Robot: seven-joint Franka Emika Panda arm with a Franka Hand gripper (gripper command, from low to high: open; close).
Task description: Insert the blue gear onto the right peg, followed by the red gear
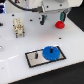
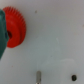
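The blue gear (image 1: 50,52) lies flat on the right part of the grey, black-bordered plate (image 1: 35,62). The right peg shows at the blue gear's hub. The left peg (image 1: 36,54) stands bare. The red gear (image 1: 61,24) lies on the white table at the back right. It also shows in the wrist view (image 2: 12,27), near the picture's edge. My gripper (image 1: 51,20) hangs above the table just to the exterior view's left of the red gear. Its jaws are apart and hold nothing. One dark finger (image 1: 43,20) shows clearly.
A small beige block fixture (image 1: 19,27) stands at the back left of the table. A blue object (image 1: 1,22) sits at the far left edge. The wrist view shows a small grey stub (image 2: 38,76) and a dark dot (image 2: 73,77) on the white surface.
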